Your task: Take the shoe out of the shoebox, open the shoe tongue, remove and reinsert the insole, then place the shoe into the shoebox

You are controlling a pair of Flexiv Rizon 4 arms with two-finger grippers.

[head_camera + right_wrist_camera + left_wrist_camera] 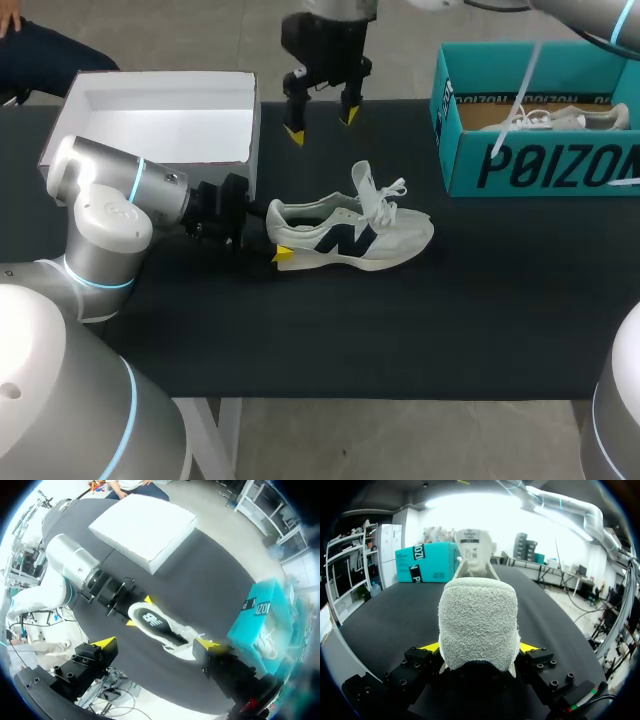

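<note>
The left gripper (479, 649) lies low over the black table (400, 330) and is clamped on the heel of the shoe (350, 232); in the left wrist view the grey heel fills the space between its two fingers (431, 647), and one yellow tip presses on each side of it. The shoe is a pale sneaker with a dark letter on the side; it stands upright on its sole on the table, and its toe points straight ahead of the left fingers. Its tongue (362, 178) stands up, and the white laces (392, 192) hang loose beside it.

The right gripper (320, 124) hangs above the table, over the shoe and a little to one side of it; its fingers are wide apart and hold nothing. In the right wrist view the shoe (159, 626) lies under this gripper, in the gap between the two yellow tips but well below them.

The teal shoebox (540, 165) stands on the table well ahead of the left fingers and to one side, apart from the shoe; a second shoe (560, 118) lies inside it. A white open box (160, 120) stands beside the left arm, behind its fingers, near the heel of the shoe but not touching it.
</note>
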